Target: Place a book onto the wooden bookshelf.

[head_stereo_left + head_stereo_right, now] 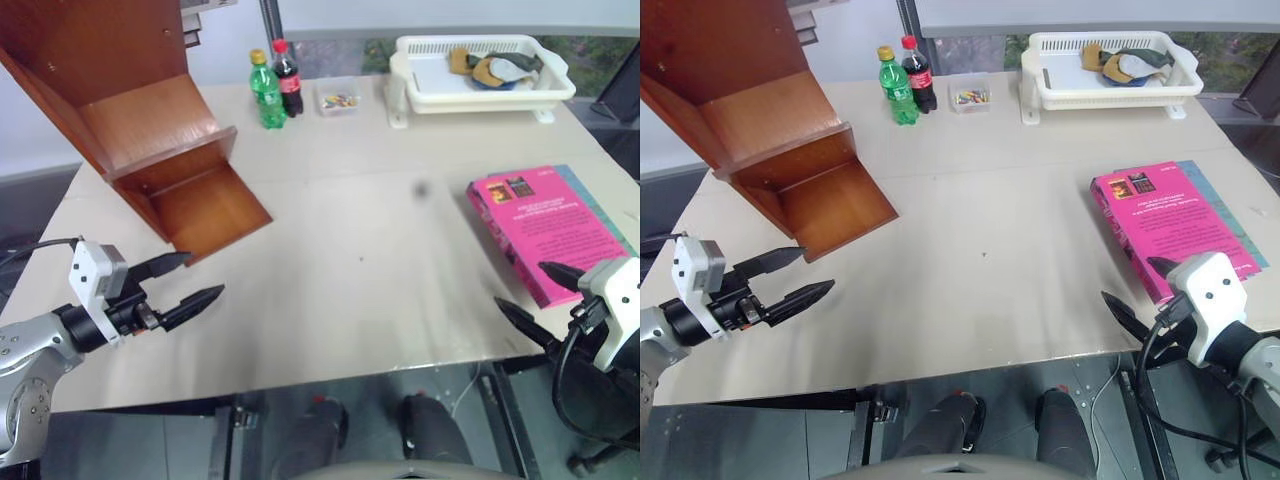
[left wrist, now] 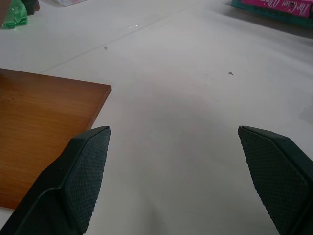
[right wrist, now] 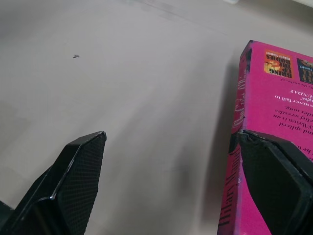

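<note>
While both hands gape, book (image 1: 545, 228) lies flat.

Head stereo pair: high, looking forward and down over the whole table (image 1: 330, 300), far edge included. Both eyes share nearly the same scene, with bookshelf (image 1: 130, 110) left, pink book (image 1: 545, 230) right, white basket (image 1: 480, 70) and two bottles (image 1: 275, 85) at the back.

Left wrist cam: low, close to the tabletop, looking along its own fingers (image 2: 83, 176) across the table; catches the shelf's board corner, a green bottle and the book's edge far off.

Right wrist cam: low and close, looking past its fingers (image 3: 73, 181) at the book's far corner and spine. Overlap with the head views: book, bare tabletop.
</note>
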You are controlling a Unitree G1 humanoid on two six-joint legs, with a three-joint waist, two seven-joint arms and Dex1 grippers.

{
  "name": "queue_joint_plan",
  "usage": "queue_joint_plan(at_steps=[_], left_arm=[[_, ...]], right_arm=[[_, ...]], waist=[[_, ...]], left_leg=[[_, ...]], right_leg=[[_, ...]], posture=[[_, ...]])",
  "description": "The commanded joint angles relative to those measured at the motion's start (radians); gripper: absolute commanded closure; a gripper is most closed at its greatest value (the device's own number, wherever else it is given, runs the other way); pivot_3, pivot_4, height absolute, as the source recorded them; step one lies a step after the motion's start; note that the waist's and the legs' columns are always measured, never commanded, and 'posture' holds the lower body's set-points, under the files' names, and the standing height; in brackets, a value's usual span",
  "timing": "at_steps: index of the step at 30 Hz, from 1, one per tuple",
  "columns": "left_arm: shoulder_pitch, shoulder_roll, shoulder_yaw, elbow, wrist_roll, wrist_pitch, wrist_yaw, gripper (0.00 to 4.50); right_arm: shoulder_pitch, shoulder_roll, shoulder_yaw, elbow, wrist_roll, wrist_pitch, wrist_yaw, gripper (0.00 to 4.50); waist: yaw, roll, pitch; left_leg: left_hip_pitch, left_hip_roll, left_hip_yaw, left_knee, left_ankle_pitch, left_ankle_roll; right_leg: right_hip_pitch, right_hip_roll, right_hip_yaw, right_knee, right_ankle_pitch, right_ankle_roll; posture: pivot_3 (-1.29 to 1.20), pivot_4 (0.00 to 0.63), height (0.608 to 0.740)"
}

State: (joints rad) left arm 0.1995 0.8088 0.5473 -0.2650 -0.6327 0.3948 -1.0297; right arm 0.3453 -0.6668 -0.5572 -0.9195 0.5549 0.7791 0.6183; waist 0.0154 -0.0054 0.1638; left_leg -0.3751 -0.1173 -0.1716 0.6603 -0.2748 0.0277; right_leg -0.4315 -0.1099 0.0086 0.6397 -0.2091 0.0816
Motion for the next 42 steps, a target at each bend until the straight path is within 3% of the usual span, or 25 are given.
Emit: queue_joint_plan(at_steps=[1,9,12,18,21,27,36,40,42], left_arm=[[-0.026,0.014,0.012,-0.024,-0.019,-0.005,-0.005,0.0],[-0.106,-0.001,-0.082,-0.061,-0.059,0.038,-0.001,0.0],[-0.129,0.002,-0.126,-0.091,-0.074,0.044,-0.028,0.0],[-0.19,-0.001,-0.236,-0.158,-0.103,0.069,-0.061,0.0],[-0.226,-0.03,-0.277,-0.194,-0.149,0.097,-0.047,0.0],[-0.297,-0.073,-0.348,-0.228,-0.133,0.102,0.017,0.0],[-0.342,-0.076,-0.386,-0.249,-0.149,0.115,0.034,0.0],[-0.32,-0.079,-0.383,-0.275,-0.151,0.116,0.049,0.0],[-0.295,-0.085,-0.369,-0.296,-0.157,0.118,0.072,0.0]], right_arm=[[-0.028,-0.017,0.009,-0.005,0.012,-0.001,-0.019,0.07],[-0.101,-0.01,0.07,-0.01,0.042,0.029,-0.085,0.07],[-0.159,-0.001,0.072,0.051,0.007,0.064,-0.172,0.07],[-0.276,0.053,-0.076,0.254,-0.08,0.109,-0.371,0.07],[-0.296,0.035,-0.164,0.373,-0.112,0.057,-0.381,0.79],[-0.369,-0.052,-0.091,0.578,-0.212,-0.031,-0.366,3.47],[-0.59,-0.195,0.098,1.087,-0.357,-0.176,-0.3,3.47],[-0.66,-0.22,0.162,1.206,-0.357,-0.23,-0.199,4.44],[-0.688,-0.225,0.199,1.206,-0.363,-0.225,-0.17,4.44]], waist=[[0.0,0.0,0.0],[-0.002,0.0,0.0],[-0.001,-0.001,0.0],[0.003,-0.001,0.001],[0.001,-0.001,0.0],[-0.009,0.0,0.0],[-0.017,0.0,0.001],[-0.027,0.0,0.001],[-0.03,0.0,0.001]], left_leg=[[0.0,0.0,0.0,0.0,0.0,0.0],[0.0,0.0,0.0,0.0,0.0,0.0],[0.0,0.0,0.001,0.0,0.0,0.0],[-0.001,-0.001,0.002,0.0,0.001,-0.002],[-0.001,-0.001,0.002,0.0,0.002,-0.003],[0.002,0.001,0.009,-0.001,0.001,-0.003],[0.009,0.002,0.02,-0.002,-0.001,0.001],[0.01,0.002,0.024,-0.004,-0.001,0.002],[0.011,0.003,0.025,-0.007,-0.002,0.003]], right_leg=[[0.0,0.0,0.0,0.0,0.0,0.0],[0.0,0.001,0.001,0.0,0.0,0.0],[-0.001,0.001,0.002,0.0,0.0,0.0],[-0.001,0.001,0.003,-0.001,0.001,0.0],[-0.001,0.001,0.004,-0.001,0.0,0.0],[-0.002,0.002,0.009,0.0,0.001,0.0],[0.002,0.003,0.017,0.001,0.001,0.0],[0.001,0.003,0.021,-0.001,0.001,0.0],[0.001,0.003,0.022,-0.002,0.001,0.0]], posture=[[0.0,0.15,0.74],[0.0,0.15,0.74],[0.0,0.15,0.74],[0.0,0.15,0.74],[0.0,0.15,0.74],[0.0,0.15,0.74],[0.0,0.15,0.74],[0.0,0.15,0.74],[0.0,0.15,0.74]])
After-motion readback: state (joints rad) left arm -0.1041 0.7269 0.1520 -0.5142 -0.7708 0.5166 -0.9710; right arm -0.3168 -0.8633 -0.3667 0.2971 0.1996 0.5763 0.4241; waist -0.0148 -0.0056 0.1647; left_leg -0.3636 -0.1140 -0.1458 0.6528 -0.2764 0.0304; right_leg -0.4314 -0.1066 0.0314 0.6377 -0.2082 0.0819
